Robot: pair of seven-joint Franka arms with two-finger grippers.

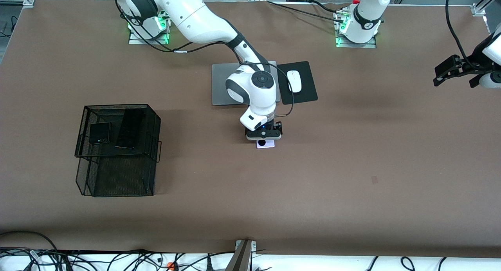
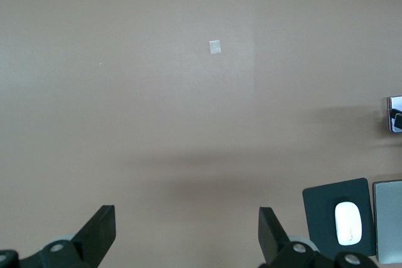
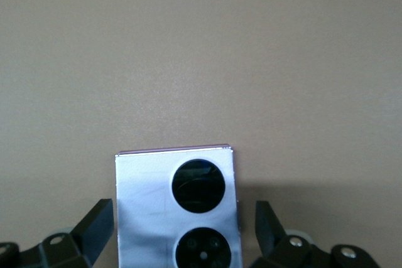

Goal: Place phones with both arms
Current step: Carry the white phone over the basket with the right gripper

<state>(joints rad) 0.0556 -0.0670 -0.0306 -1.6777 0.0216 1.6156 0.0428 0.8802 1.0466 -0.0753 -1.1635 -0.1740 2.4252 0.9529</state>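
The lavender-white phone with two black lenses lies flat on the brown table near the middle, nearer to the front camera than the laptop. My right gripper is low over it and open, with one finger on each side of the phone and a gap at both sides. The black flip phone and the slim black slab lie on the top tier of the black mesh basket. My left gripper waits open and empty, raised over the left arm's end of the table.
A silver laptop and a white mouse on a black pad lie near the robots' bases, close to the right arm's wrist. The mouse also shows in the left wrist view. A small tape mark is on the table.
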